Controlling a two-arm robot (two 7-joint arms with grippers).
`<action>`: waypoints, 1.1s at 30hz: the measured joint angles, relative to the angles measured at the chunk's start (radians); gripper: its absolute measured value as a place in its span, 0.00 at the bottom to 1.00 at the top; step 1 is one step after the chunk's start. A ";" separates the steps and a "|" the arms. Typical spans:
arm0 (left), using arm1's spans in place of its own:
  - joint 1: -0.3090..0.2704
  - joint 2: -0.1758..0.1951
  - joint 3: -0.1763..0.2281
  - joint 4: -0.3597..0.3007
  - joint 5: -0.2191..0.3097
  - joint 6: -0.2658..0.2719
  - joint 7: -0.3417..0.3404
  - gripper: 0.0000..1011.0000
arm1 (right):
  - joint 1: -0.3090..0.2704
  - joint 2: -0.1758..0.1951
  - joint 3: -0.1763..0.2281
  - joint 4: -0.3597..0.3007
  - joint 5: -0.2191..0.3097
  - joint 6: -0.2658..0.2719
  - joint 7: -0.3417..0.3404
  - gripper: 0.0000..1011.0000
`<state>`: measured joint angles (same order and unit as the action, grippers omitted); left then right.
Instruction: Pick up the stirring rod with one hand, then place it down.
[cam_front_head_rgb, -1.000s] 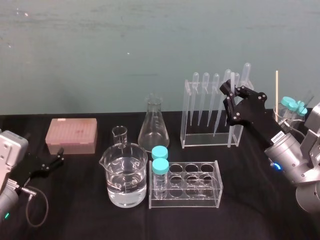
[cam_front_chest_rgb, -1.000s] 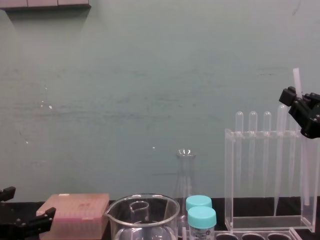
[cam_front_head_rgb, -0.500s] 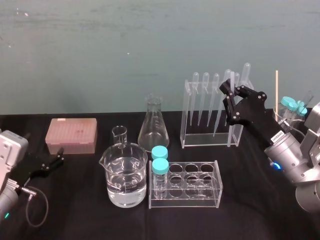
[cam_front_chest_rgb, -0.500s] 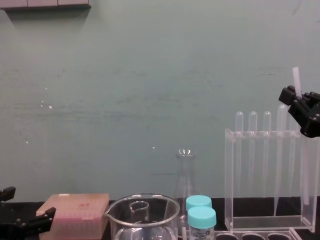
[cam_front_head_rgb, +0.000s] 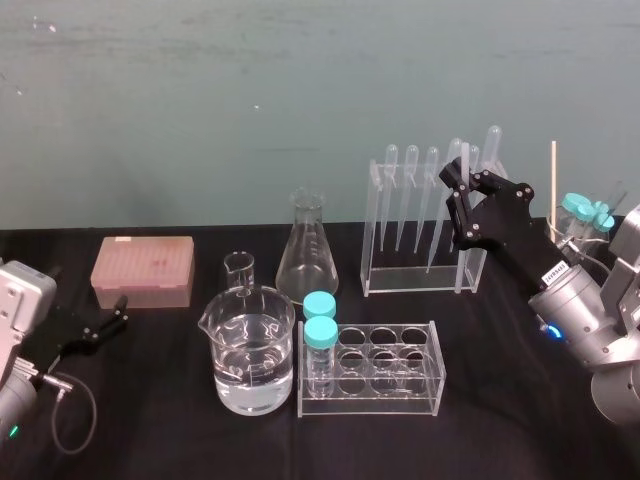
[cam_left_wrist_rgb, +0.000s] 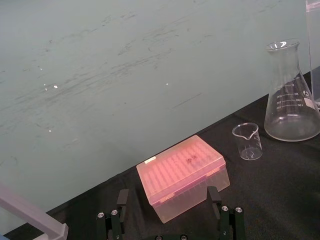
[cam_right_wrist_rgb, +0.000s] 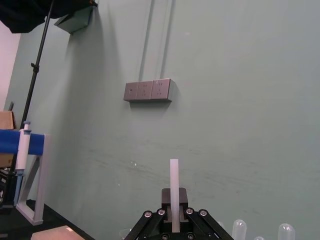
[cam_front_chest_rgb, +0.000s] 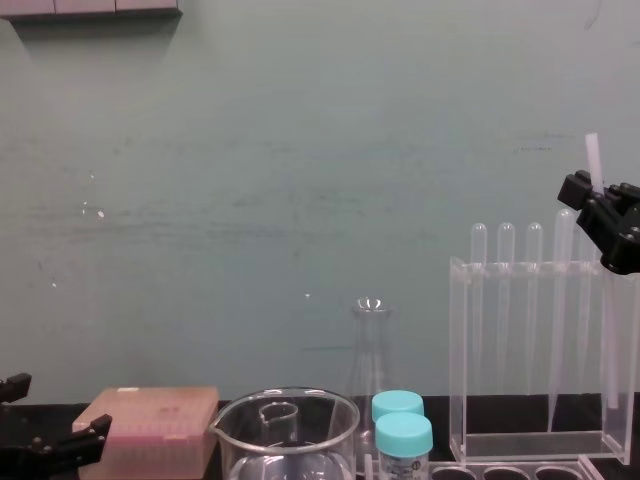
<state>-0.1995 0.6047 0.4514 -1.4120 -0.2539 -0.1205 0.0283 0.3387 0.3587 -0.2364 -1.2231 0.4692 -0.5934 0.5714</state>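
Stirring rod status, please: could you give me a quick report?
Right gripper shut on stirring rod, upright. Left gripper open, parked low left. Pipette rack close beside rod.

Bare table (cam_front_head_rgb: 500, 385) lies along the front edge, right of the tube rack (cam_front_head_rgb: 385, 372); behind it, the pipette rack (cam_front_head_rgb: 415, 255) blocks the back edge.

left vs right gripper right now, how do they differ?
The right gripper is raised at the top of the pipette rack; the left gripper sits low by the pink box. The right gripper is shut on the stirring rod, held upright; the left gripper is open and empty. Both are black and two-fingered.
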 joint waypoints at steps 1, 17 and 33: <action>0.000 0.000 0.000 0.000 0.000 0.000 0.000 0.99 | 0.000 0.000 0.000 0.000 0.000 0.000 0.000 0.07; 0.000 0.000 0.000 0.000 0.000 0.000 0.000 0.99 | 0.000 0.000 0.000 0.000 0.000 0.000 0.000 0.07; 0.000 0.000 0.000 0.000 0.000 0.000 0.000 0.99 | 0.000 0.000 0.000 0.000 0.000 0.000 0.000 0.07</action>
<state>-0.1995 0.6047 0.4514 -1.4120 -0.2539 -0.1206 0.0283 0.3387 0.3587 -0.2364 -1.2231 0.4692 -0.5935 0.5714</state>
